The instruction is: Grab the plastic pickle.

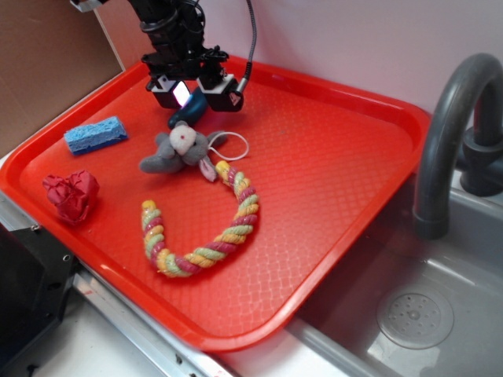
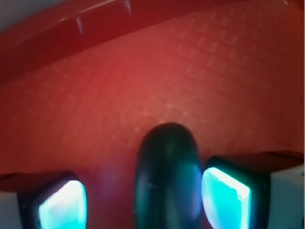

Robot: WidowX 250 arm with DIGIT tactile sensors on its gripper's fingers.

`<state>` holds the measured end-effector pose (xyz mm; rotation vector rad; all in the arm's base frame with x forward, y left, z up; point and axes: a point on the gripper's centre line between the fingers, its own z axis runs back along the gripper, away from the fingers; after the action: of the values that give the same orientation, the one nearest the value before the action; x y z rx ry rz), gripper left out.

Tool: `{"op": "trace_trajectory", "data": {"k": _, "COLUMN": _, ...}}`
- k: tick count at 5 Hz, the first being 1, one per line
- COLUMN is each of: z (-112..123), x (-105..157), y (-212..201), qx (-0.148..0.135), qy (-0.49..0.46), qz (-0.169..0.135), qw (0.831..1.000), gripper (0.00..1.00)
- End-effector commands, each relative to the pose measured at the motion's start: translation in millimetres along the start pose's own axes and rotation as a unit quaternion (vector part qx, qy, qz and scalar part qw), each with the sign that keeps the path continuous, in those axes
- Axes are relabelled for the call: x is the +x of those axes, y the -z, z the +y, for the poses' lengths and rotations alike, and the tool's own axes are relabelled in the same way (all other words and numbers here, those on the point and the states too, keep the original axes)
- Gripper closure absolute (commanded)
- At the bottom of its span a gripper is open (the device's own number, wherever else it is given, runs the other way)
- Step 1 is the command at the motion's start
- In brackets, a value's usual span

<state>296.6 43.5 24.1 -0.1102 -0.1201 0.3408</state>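
Observation:
The plastic pickle [image 1: 187,112] is a dark green glossy oblong lying on the red tray [image 1: 330,149] at the back left, just behind the grey plush mouse [image 1: 179,150]. My gripper [image 1: 195,94] is lowered over it with its jaws open on either side of the pickle. In the wrist view the pickle [image 2: 167,176] lies between the two glowing pads [image 2: 225,195]. It sits close to the right pad, and a gap of tray shows between it and the left pad. The gripper [image 2: 143,200] is open, not closed on it.
A blue sponge block [image 1: 96,134] lies at the tray's left. A red crumpled cloth [image 1: 72,194] lies front left. A striped rope toy [image 1: 206,228] curves through the tray's middle. The tray's raised rim [image 2: 71,38] is just beyond the pickle. A grey faucet [image 1: 452,126] and sink [image 1: 416,314] are on the right.

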Motion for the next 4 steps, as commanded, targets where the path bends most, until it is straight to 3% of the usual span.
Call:
{"op": "trace_trajectory", "data": {"k": 1, "z": 4.8, "x": 8.2, "y": -2.8, "qx": 0.02, "qy": 0.002, "qz": -0.016, "qw": 1.0, "gripper": 1.0}}
{"op": "trace_trajectory", "data": {"k": 3, "z": 1.7, "x": 9.4, "y": -23.0, "qx": 0.019, "qy": 0.015, "qz": -0.023, "qw": 0.999, "gripper": 1.0}}
{"op": "trace_trajectory", "data": {"k": 4, "z": -4.2, "x": 7.6, "y": -72.6, "qx": -0.04, "qy": 0.076, "qz": 0.004, "qw": 0.996, "gripper": 1.0}}
